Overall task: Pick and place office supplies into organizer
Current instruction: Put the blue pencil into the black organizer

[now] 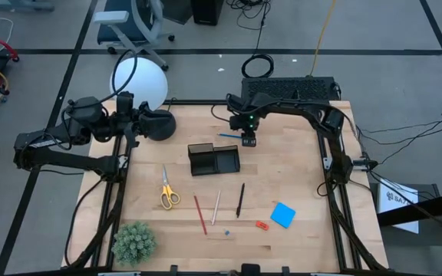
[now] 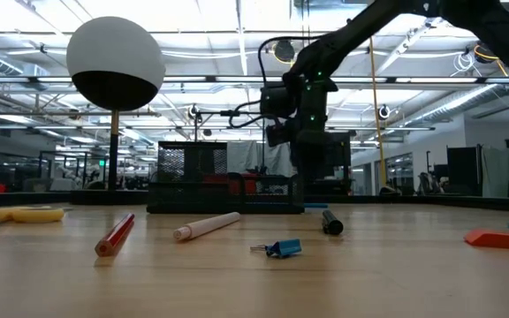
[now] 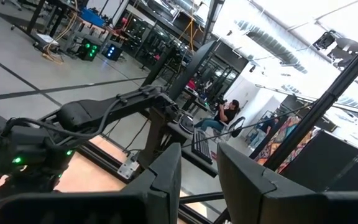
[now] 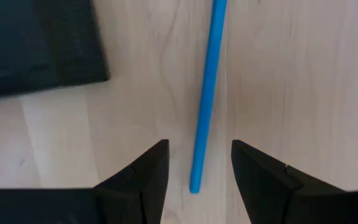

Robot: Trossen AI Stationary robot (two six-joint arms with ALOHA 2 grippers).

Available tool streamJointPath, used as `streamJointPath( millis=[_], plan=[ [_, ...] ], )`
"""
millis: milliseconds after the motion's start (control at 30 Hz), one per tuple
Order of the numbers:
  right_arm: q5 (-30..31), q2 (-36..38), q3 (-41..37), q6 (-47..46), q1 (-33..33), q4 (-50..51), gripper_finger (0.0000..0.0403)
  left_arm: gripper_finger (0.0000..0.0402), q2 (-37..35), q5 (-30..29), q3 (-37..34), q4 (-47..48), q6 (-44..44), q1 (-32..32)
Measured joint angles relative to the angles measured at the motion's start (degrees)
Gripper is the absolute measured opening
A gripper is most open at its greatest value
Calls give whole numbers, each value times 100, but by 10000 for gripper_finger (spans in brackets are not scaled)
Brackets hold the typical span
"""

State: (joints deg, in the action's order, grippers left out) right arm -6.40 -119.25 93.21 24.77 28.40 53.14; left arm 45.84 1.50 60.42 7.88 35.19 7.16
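From above, we see the pale wooden table [image 1: 282, 169] with the small black rectangular organizer tray [image 1: 213, 159] near its middle. The right gripper [image 1: 249, 140] hangs just beyond the tray's far right corner, over a thin blue pen [image 1: 229, 136] lying on the wood. The left gripper [image 1: 133, 115] waits at the far left, beside the white globe lamp [image 1: 140, 83]. In front of the tray lie the yellow-handled scissors [image 1: 167, 189], a red pencil [image 1: 199, 214], a pale pencil [image 1: 216, 207], a black pen [image 1: 240, 199], a blue square note pad [image 1: 283, 215] and a tiny red-orange piece [image 1: 262, 225]. A spiky green plant [image 1: 133, 242] sits at the near left corner. No writing reads clearly anywhere.

At table height, we get what the overhead misses: the organizer's mesh-walled compartment [image 2: 193, 175] standing taller than the rest, and a small blue clip [image 2: 283, 249] on the wood. The red pencil [image 2: 115, 234] and pale pencil [image 2: 207, 226] lie in front, and the right gripper [image 2: 312, 168] hangs low behind the tray.

On the left wrist, we look past two dark fingers [image 3: 166, 180], set a moderate gap apart with nothing between them, into the room, where a person sits far off.

On the right wrist, it's close: smooth blue pen [image 4: 207, 93] on grained wood, its end between the spread fingertips [image 4: 151, 171], untouched; the jaws stand open around it. The tray's black corner [image 4: 36, 46] shows alongside.
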Motion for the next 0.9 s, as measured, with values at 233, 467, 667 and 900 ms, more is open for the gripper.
streamJointPath(
  millis=[233, 467, 667, 900],
  plan=[
    [-128, -213, 0, -62, 41, -186, 169, 97, 0, 2, 0, 2, 86, 0],
    [-119, -349, -8, -99, 43, -389, 169, 97, 0, 2, 0, -1, 112, -2],
    [-117, -351, -9, -158, 77, -576, 169, 97, 1, 2, 0, -27, 136, 0],
    [-91, -470, 6, -170, 79, -331, 169, 97, 0, 4, 0, -31, 134, -2]
  ],
)
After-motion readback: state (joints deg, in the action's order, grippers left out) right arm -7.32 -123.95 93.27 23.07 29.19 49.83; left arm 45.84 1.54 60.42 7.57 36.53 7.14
